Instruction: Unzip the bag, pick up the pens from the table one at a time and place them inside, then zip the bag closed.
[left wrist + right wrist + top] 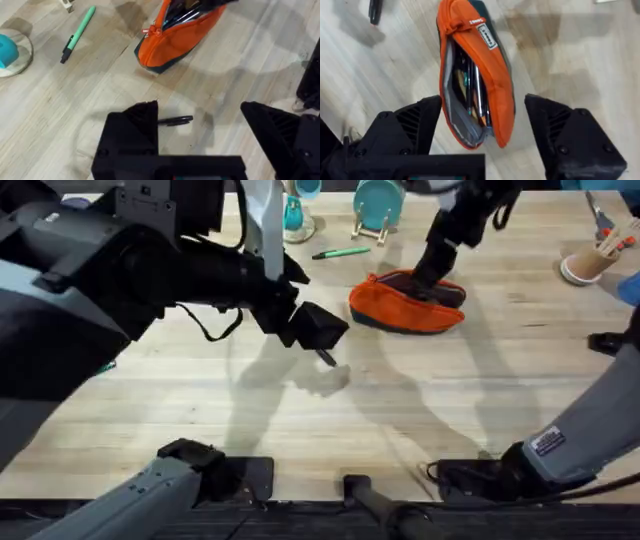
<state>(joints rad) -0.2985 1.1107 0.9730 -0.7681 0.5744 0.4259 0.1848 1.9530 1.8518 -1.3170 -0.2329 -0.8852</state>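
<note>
The orange bag lies unzipped at the table's far middle, with several slim items in its dark lining. My right gripper hangs open over the bag's mouth, its fingers on either side of it. The light green pen lies beyond the bag, also seen from the left wrist. The black pen lies on the wood beneath my left gripper, partly hidden by one finger. That gripper is wide open above it.
A teal round stand and a teal item on a round base sit at the far edge. A tan cup of sticks stands far right. The near half of the tabletop is bare wood.
</note>
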